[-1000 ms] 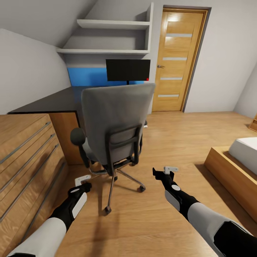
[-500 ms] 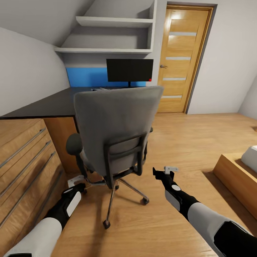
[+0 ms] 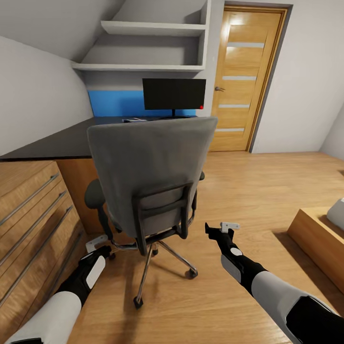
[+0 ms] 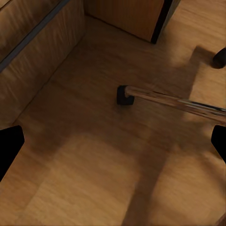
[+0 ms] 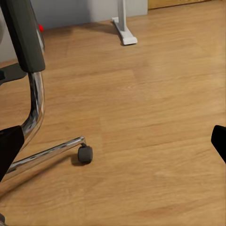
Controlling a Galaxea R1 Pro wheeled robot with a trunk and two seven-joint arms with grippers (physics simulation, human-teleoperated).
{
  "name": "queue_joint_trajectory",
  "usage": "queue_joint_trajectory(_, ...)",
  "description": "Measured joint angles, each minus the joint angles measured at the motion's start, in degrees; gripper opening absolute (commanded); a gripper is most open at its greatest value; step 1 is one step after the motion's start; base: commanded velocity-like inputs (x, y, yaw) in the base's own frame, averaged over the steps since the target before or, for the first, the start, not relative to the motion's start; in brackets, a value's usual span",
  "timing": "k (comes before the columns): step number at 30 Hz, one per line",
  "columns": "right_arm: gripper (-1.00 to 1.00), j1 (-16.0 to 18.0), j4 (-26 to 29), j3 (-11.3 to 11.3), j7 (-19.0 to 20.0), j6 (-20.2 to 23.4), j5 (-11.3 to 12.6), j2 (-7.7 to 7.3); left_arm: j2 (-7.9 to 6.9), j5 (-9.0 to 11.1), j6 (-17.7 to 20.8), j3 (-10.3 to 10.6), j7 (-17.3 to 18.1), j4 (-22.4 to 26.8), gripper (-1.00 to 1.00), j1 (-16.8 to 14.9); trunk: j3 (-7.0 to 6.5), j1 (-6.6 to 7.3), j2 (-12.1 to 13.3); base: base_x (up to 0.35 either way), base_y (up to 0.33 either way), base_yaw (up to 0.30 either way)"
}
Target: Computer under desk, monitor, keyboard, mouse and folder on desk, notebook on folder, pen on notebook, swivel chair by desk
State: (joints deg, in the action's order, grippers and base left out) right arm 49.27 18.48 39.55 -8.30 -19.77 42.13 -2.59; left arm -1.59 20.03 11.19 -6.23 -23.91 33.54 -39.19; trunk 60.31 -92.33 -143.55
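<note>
The grey swivel chair [image 3: 148, 162] stands with its back to me, and the backrest hides its seat and any folder on it. Behind it the black monitor [image 3: 174, 94] stands on the dark desk [image 3: 62, 141]. A small flat item [image 3: 134, 119] lies on the desk in front of the monitor, too small to name. My left gripper [image 3: 95, 243] is open, low by the chair's base. In the left wrist view the open left gripper [image 4: 113, 146] hangs over a chair leg and caster [image 4: 124, 95]. My right gripper [image 3: 220, 228] is open to the right of the chair base, facing another caster [image 5: 85, 154].
A wooden drawer unit [image 3: 33, 215] lines the left side, close to my left arm. A wooden door [image 3: 243, 81] is at the back right and a bed frame [image 3: 317, 239] at the right. A white desk leg [image 5: 123, 26] stands on the floor beyond the chair.
The camera first came nearer to the chair. Since then the chair's back has swung left and looms larger. My left gripper has dropped and moved left; the right arm has held still.
</note>
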Motion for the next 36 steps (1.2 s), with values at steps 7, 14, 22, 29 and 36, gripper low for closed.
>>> queue_joint_trajectory(7, 1.0, 0.0, 0.0, 0.0, 0.1, -0.1, 0.0, 0.0, 0.03, -0.5, 0.1, -0.1, -0.1, 0.0, 1.0, 0.0, -0.13, 0.02, 0.0, 0.095, -0.071, -0.058)
queue_joint_trajectory(14, 1.0, 0.0, 0.0, 0.0, 0.0, -0.1, 0.0, 0.02, 0.07, 0.2, -0.1, 0.0, 0.1, 0.0, 1.0, 0.0, -0.39, 0.01, 0.0, 0.145, -0.118, -0.092)
queue_joint_trajectory(22, 1.0, 0.0, 0.0, 0.0, 0.1, -0.1, 0.0, 0.0, 0.02, -0.1, -0.1, 0.0, 0.0, 0.1, 1.0, 0.0, -0.5, 0.0, 0.0, 0.015, -0.008, -0.022)
queue_joint_trajectory(29, 1.0, 0.0, 0.0, 0.2, 0.1, -0.1, -0.1, 0.07, 0.04, -0.2, -0.1, 0.0, 0.1, 0.1, 1.0, 0.0, -0.5, 0.03, 0.0, 0.245, 0.0, -0.001)
queue_joint_trajectory(36, 1.0, 0.0, -0.1, 0.2, 0.1, -0.1, -0.2, 0.09, 0.07, -0.3, 0.0, 0.0, 0.2, 0.0, 1.0, 0.0, -0.49, 0.03, 0.0, 0.317, 0.0, 0.0)
